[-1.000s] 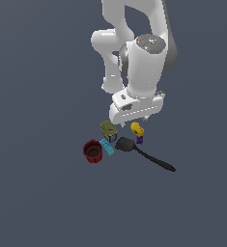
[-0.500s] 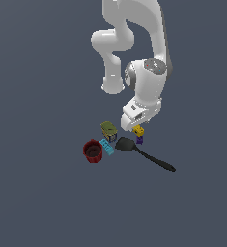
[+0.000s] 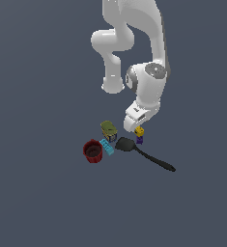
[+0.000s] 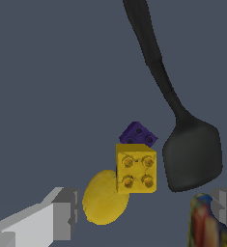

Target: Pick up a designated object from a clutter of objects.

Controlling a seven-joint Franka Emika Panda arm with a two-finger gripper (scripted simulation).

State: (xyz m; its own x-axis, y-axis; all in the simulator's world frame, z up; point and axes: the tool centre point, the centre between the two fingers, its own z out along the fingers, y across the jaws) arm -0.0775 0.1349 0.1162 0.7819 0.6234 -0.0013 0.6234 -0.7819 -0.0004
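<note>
Claw [image 4: 144, 212] open, its two grey fingers [image 4: 64, 213] set wide apart, low over the clutter and holding nothing. The yellow brick [image 4: 136, 168], four studs up, lies on the dark counter [image 3: 42, 193] between the fingers' line and the purple piece [image 4: 138, 134], which touches its far edge. The yellow lemon [image 4: 104, 198] sits just beside the brick; the spatula [image 4: 191, 153] blade lies at its other side. In the exterior view, the can [image 3: 108, 130], blue brick [image 3: 106, 146] and red cup [image 3: 92, 151] stand left of the spatula.
</note>
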